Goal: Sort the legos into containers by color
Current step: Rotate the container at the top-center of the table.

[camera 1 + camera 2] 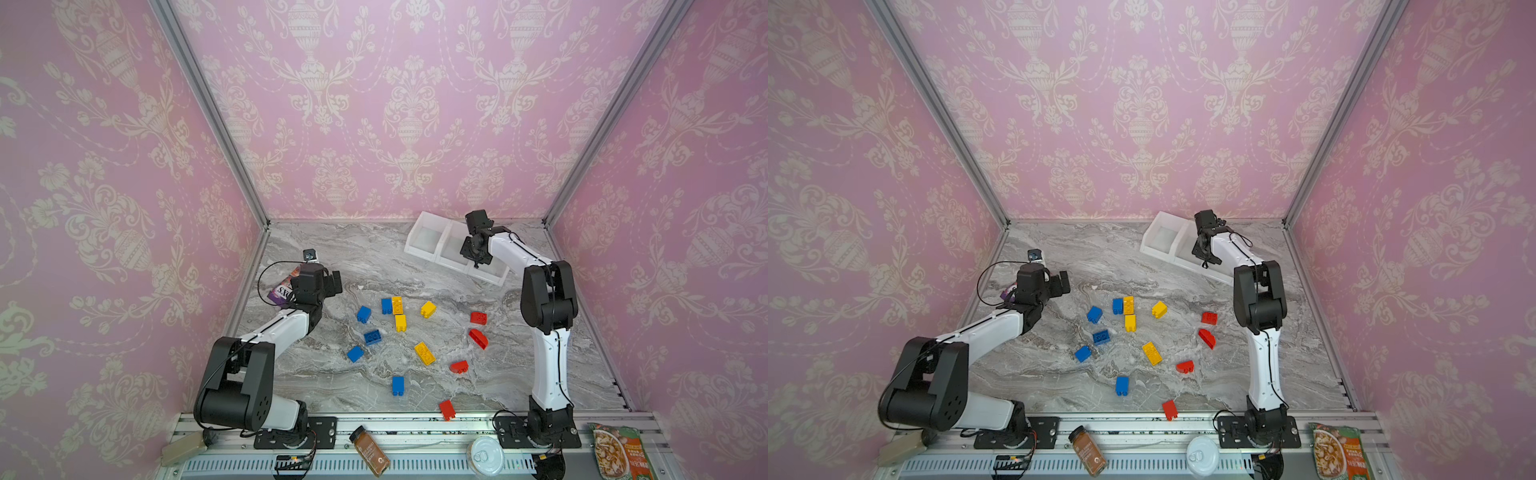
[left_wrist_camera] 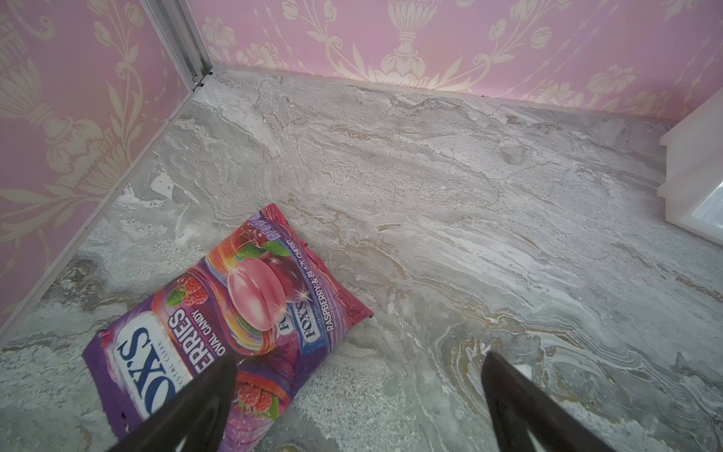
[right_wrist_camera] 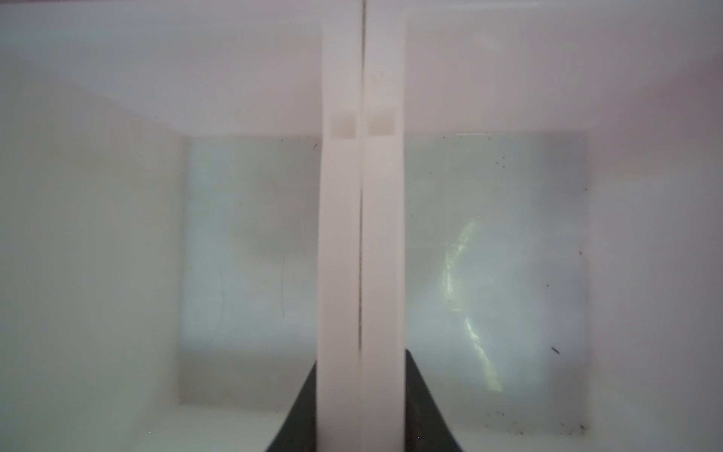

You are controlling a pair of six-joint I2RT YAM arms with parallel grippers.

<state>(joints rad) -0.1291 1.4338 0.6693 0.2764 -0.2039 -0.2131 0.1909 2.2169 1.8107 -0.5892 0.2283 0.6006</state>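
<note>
The legos lie loose on the marble table in both top views: several blue (image 1: 364, 314) (image 1: 1094, 314), several yellow (image 1: 424, 353) (image 1: 1152, 353) and several red (image 1: 478, 338) (image 1: 1207, 338). The white containers (image 1: 417, 235) (image 1: 1158, 232) stand at the back right, with no brick showing in them. My right gripper (image 1: 478, 259) (image 1: 1206, 259) (image 3: 360, 358) reaches down into them. It is shut on the double wall (image 3: 360, 235) between two bins, one finger in each bin. My left gripper (image 1: 334, 282) (image 1: 1064, 282) (image 2: 358, 356) hangs open and empty over the table's left side.
A purple candy bag (image 2: 234, 313) (image 1: 282, 291) lies by the left wall, under my left wrist. On the front rail lie a spice jar (image 1: 370, 451), a white-lidded can (image 1: 485, 455) and a snack packet (image 1: 619, 453). One red lego (image 1: 447, 409) sits at the table's front edge.
</note>
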